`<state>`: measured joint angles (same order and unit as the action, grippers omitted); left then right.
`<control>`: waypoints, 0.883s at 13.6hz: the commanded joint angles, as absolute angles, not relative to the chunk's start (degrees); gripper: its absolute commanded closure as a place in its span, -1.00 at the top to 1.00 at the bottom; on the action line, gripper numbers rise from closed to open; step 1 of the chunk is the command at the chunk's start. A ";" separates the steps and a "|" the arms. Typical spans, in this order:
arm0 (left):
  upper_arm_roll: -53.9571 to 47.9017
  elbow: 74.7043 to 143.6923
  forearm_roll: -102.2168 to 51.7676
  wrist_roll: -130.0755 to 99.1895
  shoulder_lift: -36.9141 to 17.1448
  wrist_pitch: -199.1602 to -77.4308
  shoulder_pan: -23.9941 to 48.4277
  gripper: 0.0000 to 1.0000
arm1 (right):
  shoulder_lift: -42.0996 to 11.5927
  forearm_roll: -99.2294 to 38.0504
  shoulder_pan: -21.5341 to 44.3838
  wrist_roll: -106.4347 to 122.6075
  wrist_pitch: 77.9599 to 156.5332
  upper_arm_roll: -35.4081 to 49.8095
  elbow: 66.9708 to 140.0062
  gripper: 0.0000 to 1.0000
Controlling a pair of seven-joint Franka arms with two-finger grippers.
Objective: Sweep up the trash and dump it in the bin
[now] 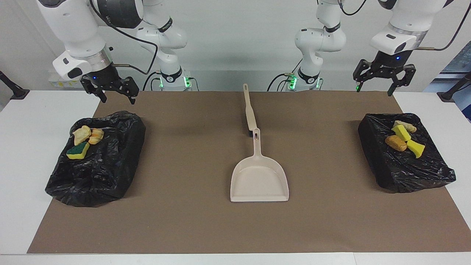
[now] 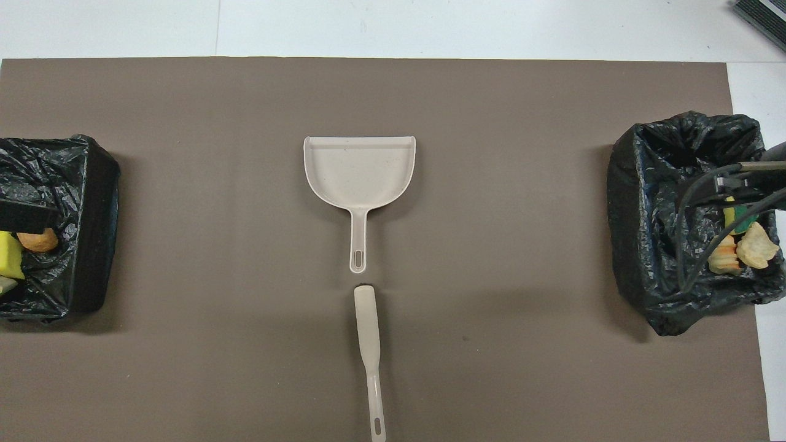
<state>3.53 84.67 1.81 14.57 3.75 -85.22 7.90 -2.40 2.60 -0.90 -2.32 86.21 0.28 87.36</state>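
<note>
You are looking at the finish: all trash is sitting in the two black-lined bins, sponge scraps (image 1: 407, 140) and bread lumps (image 1: 87, 135) in each, while the left gripper (image 1: 384, 75) and right gripper (image 1: 109, 90) are hanging wide open and empty, needing nothing more.

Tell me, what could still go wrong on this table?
The yellow and orange trash scraps lie on top of the crumpled black bag-lined bin, so a nudge might roll them onto the brown mat. The beige brush lies almost touching the beige dustpan handle; grabbing one could shift the other.
</note>
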 commanded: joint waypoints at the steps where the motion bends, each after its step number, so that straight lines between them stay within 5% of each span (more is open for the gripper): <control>1: 2.99 77.17 -0.17 15.47 -0.70 -80.68 6.94 1.00 | -2.11 1.23 -0.97 -0.97 85.69 0.00 87.28 1.00; 12: 3.43 81.04 -0.80 9.84 2.99 -79.02 6.16 1.00 | -2.02 1.32 -0.97 -0.97 85.69 0.00 87.28 1.00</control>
